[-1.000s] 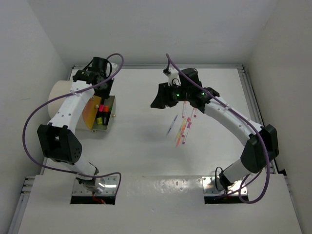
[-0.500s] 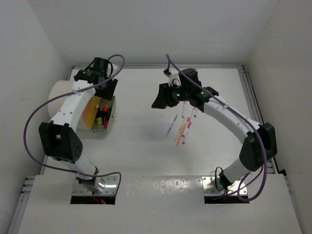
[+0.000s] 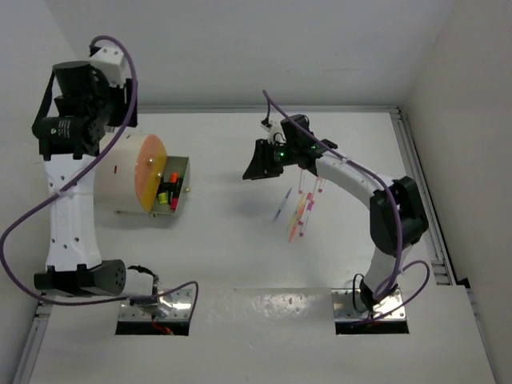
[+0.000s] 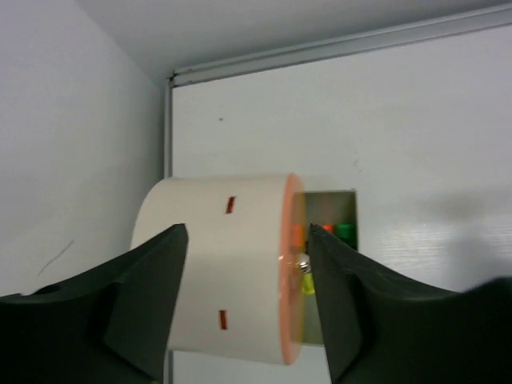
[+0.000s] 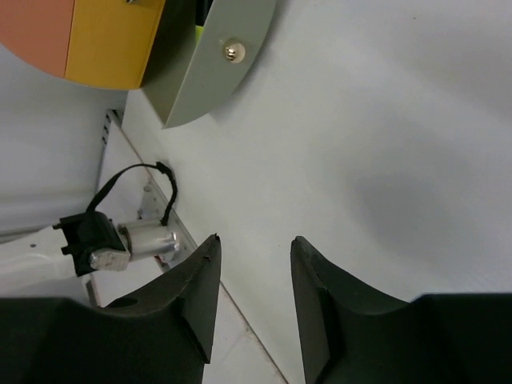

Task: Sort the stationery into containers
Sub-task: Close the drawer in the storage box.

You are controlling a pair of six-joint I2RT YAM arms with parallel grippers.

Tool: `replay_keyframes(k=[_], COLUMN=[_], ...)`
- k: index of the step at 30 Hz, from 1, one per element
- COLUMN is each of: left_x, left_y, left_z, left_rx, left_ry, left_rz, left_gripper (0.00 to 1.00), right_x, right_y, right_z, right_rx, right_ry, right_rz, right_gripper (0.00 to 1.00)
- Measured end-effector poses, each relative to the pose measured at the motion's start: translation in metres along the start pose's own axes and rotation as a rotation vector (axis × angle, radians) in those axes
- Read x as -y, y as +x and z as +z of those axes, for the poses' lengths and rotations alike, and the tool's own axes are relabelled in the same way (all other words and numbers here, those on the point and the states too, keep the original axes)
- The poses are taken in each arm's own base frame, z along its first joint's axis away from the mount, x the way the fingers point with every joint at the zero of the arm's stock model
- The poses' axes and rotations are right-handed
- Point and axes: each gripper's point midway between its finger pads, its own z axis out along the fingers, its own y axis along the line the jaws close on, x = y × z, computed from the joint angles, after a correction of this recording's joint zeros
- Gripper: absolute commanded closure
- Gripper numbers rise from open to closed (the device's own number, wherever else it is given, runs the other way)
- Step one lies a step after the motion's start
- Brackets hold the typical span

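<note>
- Hovering high above the far left corner of the white table (image 3: 232,264), the left hand (image 4: 246,240) is held with its jaws spread and nothing between them. The height is judged to give clearance over the big white cylindrical drum with a round orange face (image 3: 116,182), which lies on its side below.
- A small greenish plastic bin (image 3: 183,178) is seen open against the drum's orange face. Short black highlighters with neon caps (image 3: 167,190) are lodged in it, so that part of the sorting is judged done.
- The right hand (image 5: 254,244) is likewise released and empty. It is held over the middle of the table toward the far edge, turned toward the drum.
- A loose cluster of thin pink, orange and yellow pens (image 3: 302,210), with a thin blue pen (image 3: 280,206) just beside it, lies near the right hand and well apart from the drum. None is touched.
- The pens are judged to be left to the right hand, since they lie on its side. A descent and a closing on a single pen would be called for.
- Because the pens lie close together, a neighbour could be nudged.
</note>
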Motion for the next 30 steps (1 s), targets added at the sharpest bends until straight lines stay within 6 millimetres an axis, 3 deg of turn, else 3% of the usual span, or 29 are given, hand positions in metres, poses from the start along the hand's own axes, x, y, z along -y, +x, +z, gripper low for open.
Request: replay_keyframes(k=[3,7,12,18,23,30], left_x=[-0.031,-0.060,-0.107,-0.152,-0.161,-0.142], left_y=[0.020,0.058,0.082,0.097,0.126,0.158], left_z=[-0.003,0.011,0.019,0.028,0.043,0.050], left_rx=[-0.031,-0.130,-0.171,-0.190,-0.255,-0.328], left_ry=[-0.053,-0.073,-0.121,-0.108,-0.044,0.042], left_rz=[-0.021,-0.045,-0.100,-0.191,-0.252,-0.266], left_gripper=[0.27,0.27,0.24,0.24,0.25,0.26], right_x=[-0.001,-0.015,-0.034,-0.040,-0.037,-0.020], right_y=[0.001,0.001,0.009,0.013,0.013,0.020], right_z=[0.013,0.033,0.056,0.087,0.105,0.133], right_rx=[-0.019,-0.033,-0.058,-0.084,-0.091,-0.107], right_ry=[-0.027,-0.084,-0.161,-0.211,-0.220,-0.208], right_rz=[0.033,0.053,0.086,0.129,0.180,0.284], right_gripper=[0.64,0.69,0.72,0.74,0.76,0.86])
